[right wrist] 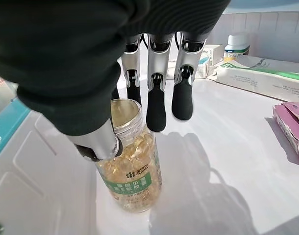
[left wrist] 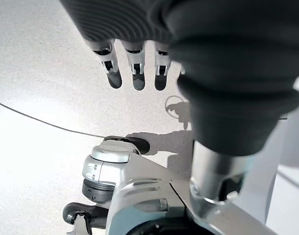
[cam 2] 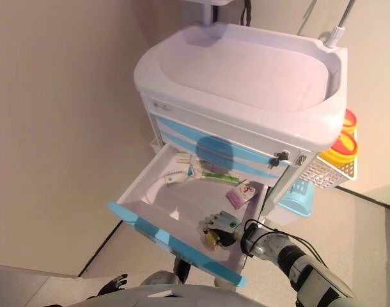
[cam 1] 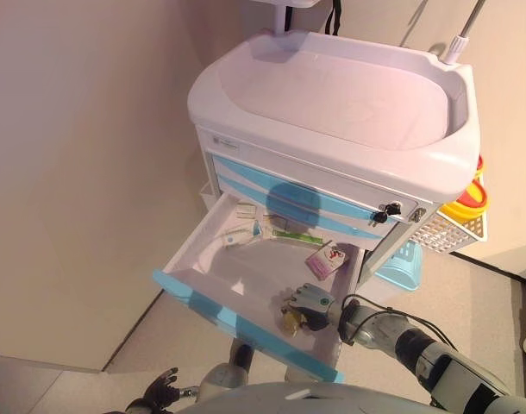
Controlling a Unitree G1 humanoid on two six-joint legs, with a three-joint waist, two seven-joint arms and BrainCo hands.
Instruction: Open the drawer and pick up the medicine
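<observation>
A: The right hand (right wrist: 139,73) is seen low inside the pulled-out white drawer with the light-blue front (cam 1: 213,304). Its thumb is pressed against the shoulder of the clear plastic bottle of yellow capsules with a green label (right wrist: 132,169), while the fingers (right wrist: 156,110) hang straight past the far side of the bottle, not yet curled round it. So the hand is judged partly closed, touching but not clamped.

B: And the bottle itself?

A: It is stood upright on the drawer floor, near the front right corner. The lid cannot be made out under the thumb.

B: What could be lost here?

A: With contact on one side only, the bottle could be tipped or skidded away on the smooth floor if the fingers are closed late or unevenly. A grip taken high on the neck could let it swing.

B: Anything in the way?

A: Little is found close by. A pink flat packet (right wrist: 291,129) lies well apart towards the back right; a long white-and-green carton (right wrist: 260,77) and a small white bottle (right wrist: 236,45) are lined along the rear. The blue-striped drawer front above (cam 1: 302,203) overhangs the back only.

B: The other hand?

A: The left hand (left wrist: 135,63) is hung idle above the floor, fingers loose, nothing held.
</observation>
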